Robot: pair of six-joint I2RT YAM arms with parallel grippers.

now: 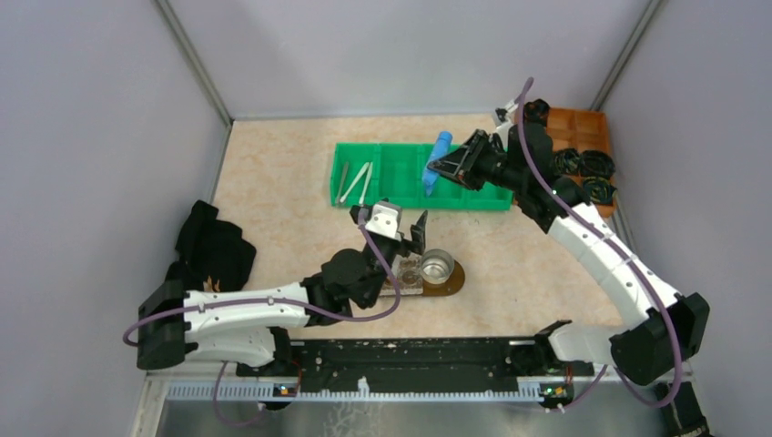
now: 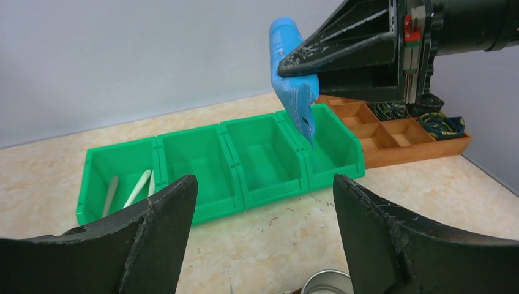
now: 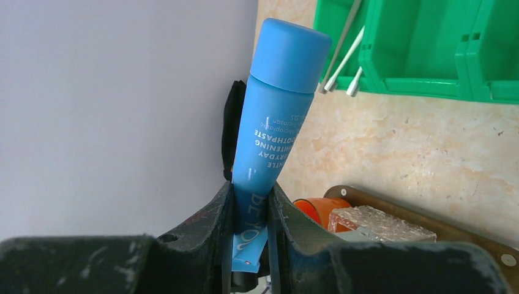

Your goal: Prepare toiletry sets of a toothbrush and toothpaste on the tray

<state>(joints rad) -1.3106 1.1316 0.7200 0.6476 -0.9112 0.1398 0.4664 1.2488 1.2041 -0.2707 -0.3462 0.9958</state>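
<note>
My right gripper (image 1: 434,169) (image 3: 251,211) is shut on the crimped end of a blue toothpaste tube (image 1: 442,144) (image 3: 278,116) and holds it in the air over the green bin (image 1: 401,177). In the left wrist view the tube (image 2: 292,86) hangs from the right fingers above the bin's right compartments. Thin white toothbrushes (image 1: 355,182) (image 2: 136,188) lie in the bin's leftmost compartment. My left gripper (image 1: 401,228) (image 2: 263,211) stands wide open with nothing between its fingers, just above the left end of the dark brown tray (image 1: 453,285) (image 3: 392,201).
A metal cup (image 1: 438,267) (image 2: 327,283) and a clear ribbed piece (image 1: 407,273) (image 3: 379,223) sit on the tray, with an orange cup (image 3: 315,208) beside them. An orange-brown compartmented box (image 1: 583,132) (image 2: 398,131) holds dark items at the far right. A black cloth (image 1: 214,246) lies at the left.
</note>
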